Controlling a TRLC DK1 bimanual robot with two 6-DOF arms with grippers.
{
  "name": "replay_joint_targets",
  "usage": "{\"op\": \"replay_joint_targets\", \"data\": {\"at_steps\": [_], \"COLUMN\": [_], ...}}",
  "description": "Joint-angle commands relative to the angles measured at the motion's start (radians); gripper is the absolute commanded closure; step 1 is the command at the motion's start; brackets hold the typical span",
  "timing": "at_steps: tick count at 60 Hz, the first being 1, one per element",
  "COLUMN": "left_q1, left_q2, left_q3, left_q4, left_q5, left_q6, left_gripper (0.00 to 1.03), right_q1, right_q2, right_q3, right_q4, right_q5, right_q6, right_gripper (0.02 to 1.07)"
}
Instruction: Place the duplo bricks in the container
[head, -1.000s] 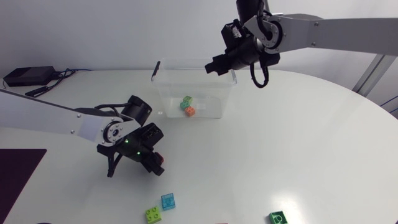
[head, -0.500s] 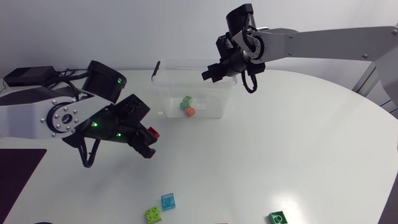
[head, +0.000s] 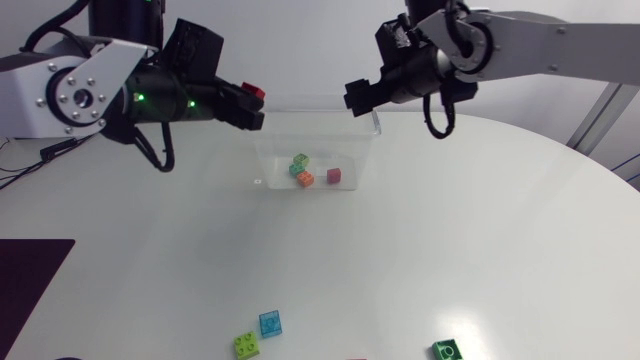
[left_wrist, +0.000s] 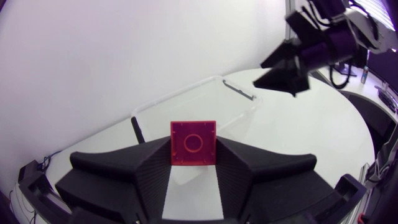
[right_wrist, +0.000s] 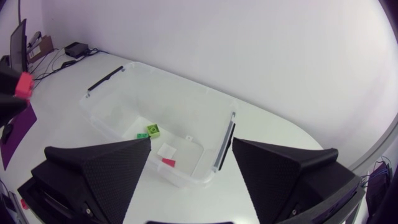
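**Red brick clamped in your left end effector at the container's left end; your right end effector open above its right end.**

Your left end effector (head: 250, 106) is closed on a red brick (left_wrist: 193, 142), one finger pressed to each side, and the clear container (head: 320, 97) lies just ahead of it. Inside the container, a green brick (head: 300, 160), an orange brick (head: 305, 179) and a dark red brick (head: 333, 176) rest on the floor. Your right end effector (head: 358, 97) hangs over the container's right far corner, with its fingers (right_wrist: 106, 168) spread wide and touching nothing. On the white bench (head: 480, 230), well apart from the container, lie a lime brick (head: 247, 344), a blue brick (head: 270, 323) just beside it, and a darker green brick (head: 447, 349) to the right.
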Motion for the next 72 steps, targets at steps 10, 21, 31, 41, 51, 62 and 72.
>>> {"op": "replay_joint_targets", "data": {"at_steps": [10,21,31,41,51,62,72], "left_q1": [0.017,0.015,0.024,0.035,0.055,0.061,0.060], "left_q2": [0.245,0.377,0.489,0.604,0.714,0.805,0.869], "left_q3": [0.173,0.284,0.388,0.512,0.669,0.793,0.897], "left_q4": [0.066,0.082,0.068,-0.021,-0.153,-0.240,-0.302], "left_q5": [-0.005,-0.016,-0.033,-0.036,-0.036,-0.036,-0.054], "left_q6": [-0.051,-0.064,-0.064,-0.070,-0.084,-0.087,-0.090], "left_gripper": [0.72,0.72,0.72,0.72,0.67,0.57,0.51], "right_q1": [0.007,0.020,0.018,0.020,0.006,-0.037,-0.080], "right_q2": [-0.230,-0.372,-0.423,-0.420,-0.378,-0.299,-0.250], "right_q3": [-0.299,-0.482,-0.566,-0.586,-0.601,-0.635,-0.663], "right_q4": [-0.065,-0.141,-0.252,-0.401,-0.536,-0.618,-0.635], "right_q5": [-0.026,-0.072,-0.115,-0.129,-0.144,-0.185,-0.212], "right_q6": [-0.009,-0.016,-0.016,-0.007,0.014,0.030,0.030], "right_gripper": [0.10,0.10,0.10,0.10,0.10,0.10,0.10]}}
